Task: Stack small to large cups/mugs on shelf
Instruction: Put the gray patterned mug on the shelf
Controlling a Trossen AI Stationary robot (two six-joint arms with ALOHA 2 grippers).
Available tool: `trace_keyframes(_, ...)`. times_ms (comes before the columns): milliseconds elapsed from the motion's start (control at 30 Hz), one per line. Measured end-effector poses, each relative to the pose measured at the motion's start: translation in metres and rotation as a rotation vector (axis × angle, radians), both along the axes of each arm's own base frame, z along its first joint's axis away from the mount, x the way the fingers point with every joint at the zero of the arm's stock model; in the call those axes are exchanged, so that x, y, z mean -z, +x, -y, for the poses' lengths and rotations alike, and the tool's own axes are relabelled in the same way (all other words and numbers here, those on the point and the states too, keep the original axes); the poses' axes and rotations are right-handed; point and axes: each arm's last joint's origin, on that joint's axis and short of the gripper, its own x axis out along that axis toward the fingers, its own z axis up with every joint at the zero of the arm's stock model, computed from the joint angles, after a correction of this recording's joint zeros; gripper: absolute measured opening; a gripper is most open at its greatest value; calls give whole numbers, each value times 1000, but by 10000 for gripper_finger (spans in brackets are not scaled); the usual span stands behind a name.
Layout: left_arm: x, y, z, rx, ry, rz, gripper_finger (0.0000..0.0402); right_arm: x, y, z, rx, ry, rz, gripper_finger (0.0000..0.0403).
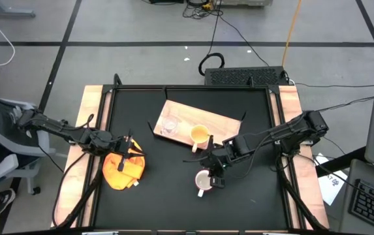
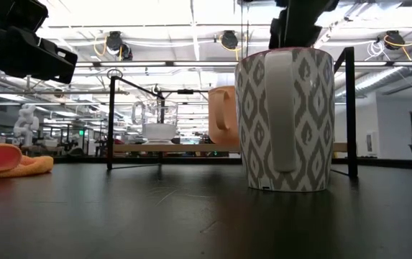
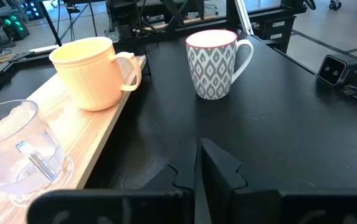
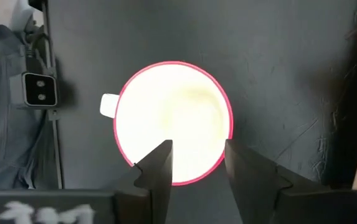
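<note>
The right gripper [image 4: 195,163] hangs straight over the white mug [image 4: 173,122], pointing down into it. Its two fingers [image 4: 156,165] stand apart, open, with a gap between them; seen from the wrist, both tips lie over the mug's mouth near the pink rim, gripping nothing. In the high view this gripper [image 1: 214,171] sits just at 3 o'clock of the white mug [image 1: 203,181], which stands upright on the black table [image 1: 252,196], off the shelf, at about 6 o'clock from the shelf's [image 1: 222,123] near edge. Its handle faces the low camera, and its grey diamond pattern shows there [image 2: 285,119].

The yellow mug [image 1: 200,134] stands upright on the shelf, near its front edge. The glass cup [image 1: 170,124] stands on the shelf too, at 9 o'clock of the yellow mug, apart from it.

The left gripper [image 1: 126,149] waits over the orange cloth [image 1: 123,170] at 9 o'clock of the table, well away from the mugs. Its fingers [image 3: 218,171] are closed together, empty.

No readable writing or brand shows on any mug.
</note>
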Motion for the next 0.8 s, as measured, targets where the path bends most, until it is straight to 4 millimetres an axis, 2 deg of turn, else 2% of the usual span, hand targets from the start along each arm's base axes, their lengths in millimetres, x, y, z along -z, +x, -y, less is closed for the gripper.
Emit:
trace_keyframes(167,0,0,0,0,-1,0,25,7,3,0,6,-4,-24,141)
trace_keyframes(500,0,0,0,0,0,0,2,8,3,0,-9,-13,-24,141)
trace_keyframes(800,0,0,0,0,0,0,39,9,3,-1,8,-12,-34,141)
